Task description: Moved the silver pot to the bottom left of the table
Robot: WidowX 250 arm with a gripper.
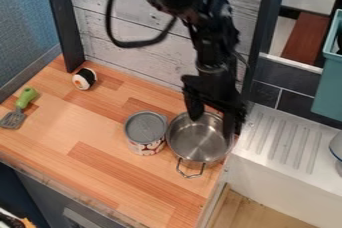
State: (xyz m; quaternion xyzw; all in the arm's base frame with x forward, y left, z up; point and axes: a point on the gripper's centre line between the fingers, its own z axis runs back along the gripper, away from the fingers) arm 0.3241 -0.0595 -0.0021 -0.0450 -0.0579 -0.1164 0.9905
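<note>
The black gripper (212, 126) hangs down over the back right part of the silver pot (197, 142), its fingers apart. One fingertip is above the pot's back opening, and the other is at the right rim; whether either touches the metal I cannot tell. The pot stands upright at the right end of the wooden table (100, 167), close beside the white sink unit. One wire handle sticks out at its front, while its back edge is partly hidden by the gripper.
A grey-lidded can (145, 133) stands right beside the pot's left side. Farther left are a sushi-like toy (85, 79) near the wall and a green-handled spatula (21, 107). The ribbed white drainboard (284, 142) lies to the right.
</note>
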